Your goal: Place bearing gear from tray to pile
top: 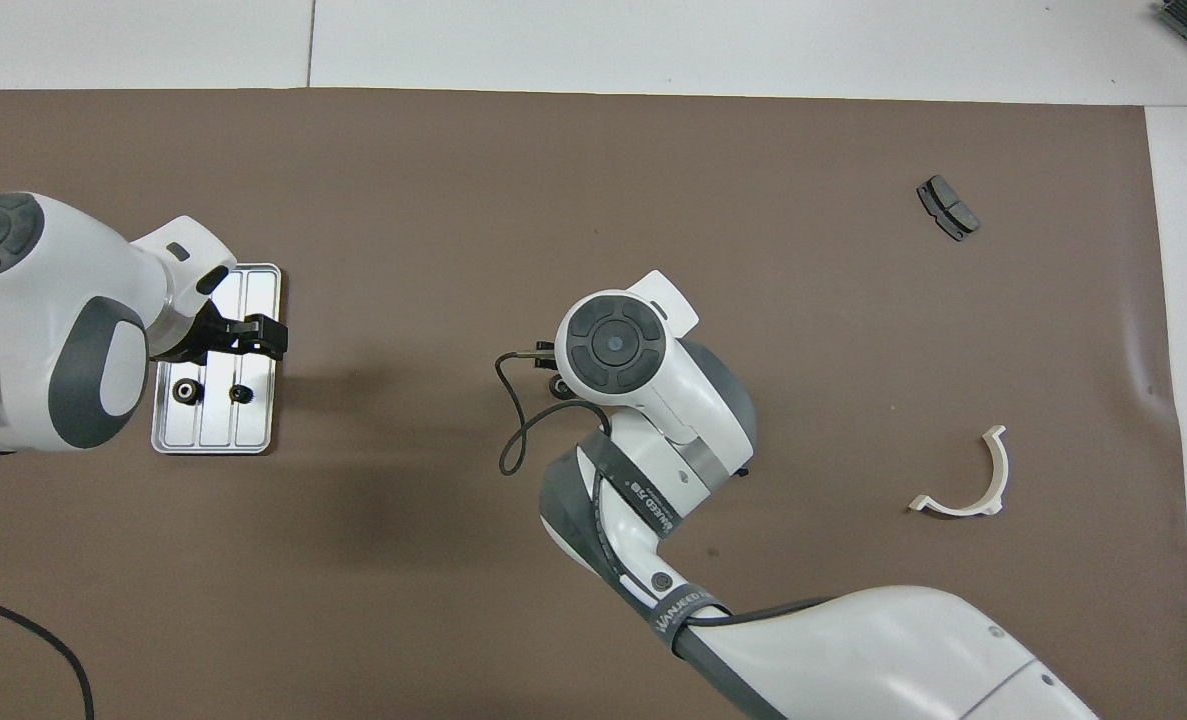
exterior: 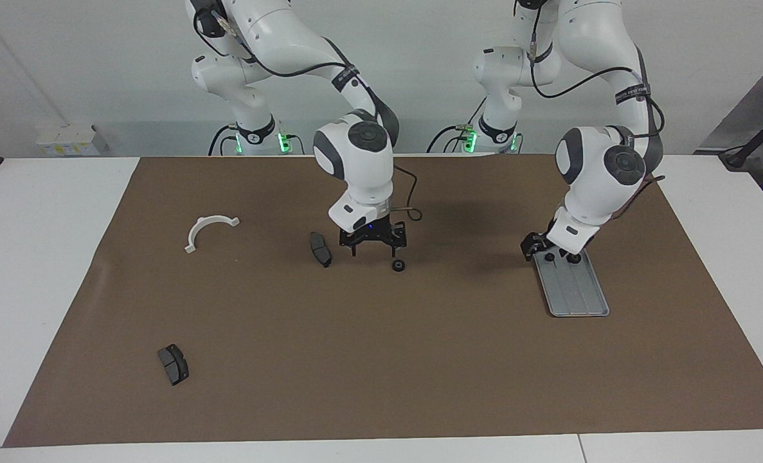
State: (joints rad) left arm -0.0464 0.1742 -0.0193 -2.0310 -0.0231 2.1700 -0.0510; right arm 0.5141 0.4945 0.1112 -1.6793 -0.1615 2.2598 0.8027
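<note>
- Brown mat (exterior: pixel 381 360) spread over a white table (exterior: pixel 40 257), pale wall at the robots' end.
- Silver ridged tray (exterior: pixel 577 292) flat on the mat toward the left arm's end.
- Two bearing gears (exterior: pixel 574 258) sitting side by side in the tray, at its end nearer the robots.
- Left gripper (exterior: pixel 534 247) low over that same end of the tray, right by the pair; released, and not in contact with them.
- Loose bearing gear (exterior: pixel 398 265) out of the tray, lying on the mat mid-table.
- Right gripper (exterior: pixel 376 247) down low over the mat between a dark curved pad (exterior: pixel 321 249) and the loose gear, released, nothing between its tips.
- White semicircular bracket (exterior: pixel 209 230) toward the right arm's end, well apart from that pad.
- Second dark pad (exterior: pixel 173 364) much farther from the robots, alone.
- White lettering on a grey cable strap (top: pixel 688 605) around the right arm, not legible with certainty.
</note>
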